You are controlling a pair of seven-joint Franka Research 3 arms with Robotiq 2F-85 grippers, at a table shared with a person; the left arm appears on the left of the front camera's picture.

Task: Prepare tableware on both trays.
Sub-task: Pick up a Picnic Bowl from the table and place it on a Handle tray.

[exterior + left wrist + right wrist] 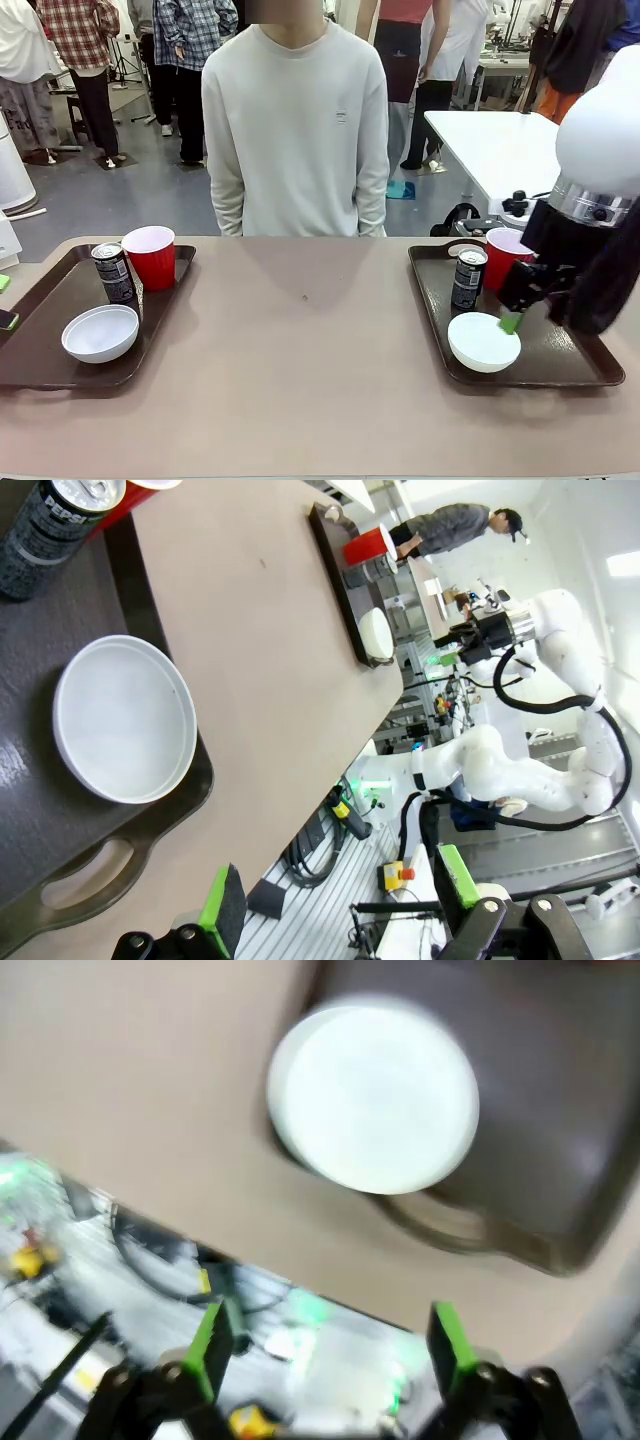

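Overhead, the right gripper (522, 303) hangs with its black, green-padded fingers spread wide and nothing between them, just above the near edge of the shallow round white bowl (483, 341) on the right dark brown rectangular tray (575, 362); in the right wrist view the same gripper (327, 1345) shows its pads well apart, the blurred bowl (374, 1094) lying beyond them near the tray's loop handle. Behind that bowl stand a small dark can with a silver top (468, 278) and, just beside it, a red plastic cup (505, 257). The left gripper (340, 910) is likewise spread open and empty, out past the table edge, looking onto the left tray (120, 820) with its own white bowl (125, 718). From the front, the left tray (40, 340) carries a white bowl (100, 333), a dark can (114, 273) and a red cup (150, 256), the can touching the cup. A person in a pale sweatshirt (295, 130) stands at the far side of the beige table (300, 350).
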